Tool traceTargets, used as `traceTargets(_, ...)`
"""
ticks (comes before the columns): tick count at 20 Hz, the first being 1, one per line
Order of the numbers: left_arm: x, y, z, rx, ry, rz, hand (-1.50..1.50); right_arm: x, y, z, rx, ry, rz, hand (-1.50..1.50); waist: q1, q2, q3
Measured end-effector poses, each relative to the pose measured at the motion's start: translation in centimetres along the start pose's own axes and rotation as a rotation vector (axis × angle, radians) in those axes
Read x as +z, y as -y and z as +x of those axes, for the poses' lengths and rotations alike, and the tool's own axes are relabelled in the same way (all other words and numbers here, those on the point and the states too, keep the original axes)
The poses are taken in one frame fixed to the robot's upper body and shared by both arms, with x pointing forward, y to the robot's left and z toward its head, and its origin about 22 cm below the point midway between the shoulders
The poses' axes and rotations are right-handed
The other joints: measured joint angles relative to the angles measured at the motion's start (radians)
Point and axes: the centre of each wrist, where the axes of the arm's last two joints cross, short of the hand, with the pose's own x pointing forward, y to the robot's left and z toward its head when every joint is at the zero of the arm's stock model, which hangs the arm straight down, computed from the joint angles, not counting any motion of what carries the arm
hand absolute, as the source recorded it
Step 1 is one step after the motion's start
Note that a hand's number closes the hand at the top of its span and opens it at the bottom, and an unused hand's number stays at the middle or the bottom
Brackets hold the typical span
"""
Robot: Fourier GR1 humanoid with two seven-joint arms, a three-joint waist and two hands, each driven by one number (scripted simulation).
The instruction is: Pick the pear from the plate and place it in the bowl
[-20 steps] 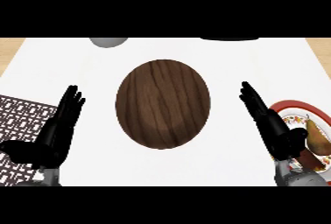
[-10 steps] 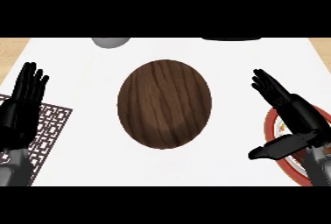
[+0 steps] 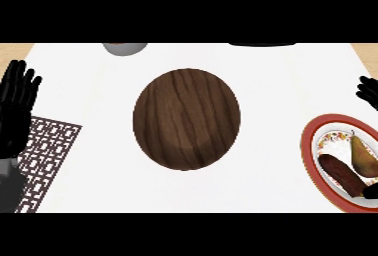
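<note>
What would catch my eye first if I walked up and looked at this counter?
Most likely the big dark wooden bowl in the middle of the white counter. Next, the red-rimmed plate at the right edge, holding a brownish pear beside a darker oblong item. The black left hand rests open at the left edge, above a patterned mat.
</note>
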Motion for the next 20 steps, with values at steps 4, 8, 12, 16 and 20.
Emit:
traceTargets(4, -0.1, 0.1, -0.3, 0.001, 0.004, -0.006, 0.0, 0.7, 4.6, 2.6, 0.155, -0.096, 0.024, -1.5, 0.005, 0.001, -0.001)
traceTargets(8, -0.3, 0.7, -0.3, 0.001, 0.006, -0.018, 0.0, 0.8, 8.3, 5.6, 0.294, -0.23, 0.124, -1.5, 0.015, 0.003, -0.001)
traceTargets(12, -0.8, 0.7, -0.3, 0.001, 0.009, -0.029, 0.0, 0.5, 10.6, 7.8, 0.4, -0.358, 0.282, -1.5, 0.028, 0.007, -0.001)
traceTargets(16, -1.0, 0.9, -0.8, 0.012, 0.009, -0.031, 0.0, 0.2, 11.5, 8.7, 0.468, -0.439, 0.431, -1.5, 0.031, 0.008, 0.0)
traceTargets(20, -1.4, 0.4, -0.4, 0.01, 0.014, -0.035, 0.0, -0.3, 11.6, 8.2, 0.509, -0.494, 0.5, -1.5, 0.031, 0.007, 0.0)
